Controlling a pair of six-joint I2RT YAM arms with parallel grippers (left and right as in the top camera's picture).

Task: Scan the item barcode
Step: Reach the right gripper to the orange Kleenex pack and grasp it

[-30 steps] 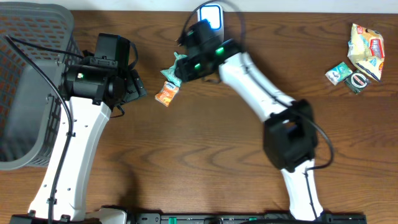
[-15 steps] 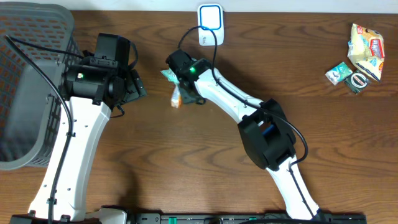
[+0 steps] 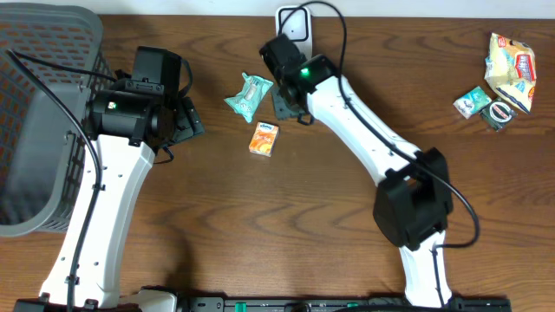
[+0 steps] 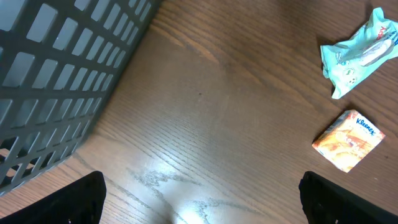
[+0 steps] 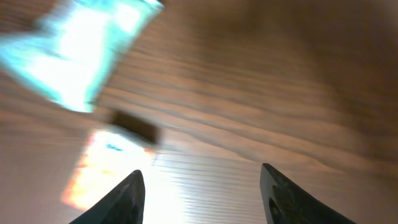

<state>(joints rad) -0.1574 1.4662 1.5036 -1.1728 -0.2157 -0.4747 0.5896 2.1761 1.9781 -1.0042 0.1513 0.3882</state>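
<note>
orange tissue pack (image 3: 264, 139) lies unheld, below-left of scanner (image 3: 293, 23), teal pouch (image 3: 249, 94) nearer it. right gripper (image 5: 202, 177) just below scanner, half-parted, empty; left gripper (image 4: 202, 199) wide, empty. pack sits off scanner: regrasp likely.

Basket (image 3: 43, 52) sits at far-left corner of worktop (image 3: 260, 225); L claw (image 3: 186, 121) is just right of it. Wipes pouch (image 3: 249, 94) lies mid-worktop toward the far edge. Kleenex pack (image 3: 264, 139) lies just near-right of it, close but not touching. R claw (image 3: 286, 97) is right beside the pouch on its right side, w/ scanner (image 3: 293, 24) behind it at far edge, centre. Both packs lie btwn the two claws. Far-right corner: snack bag (image 3: 510, 65), w/ small packet (image 3: 473, 101) & round item (image 3: 500, 111) just near-left of it, side by side. That group is well apart from the centre packs.
</note>
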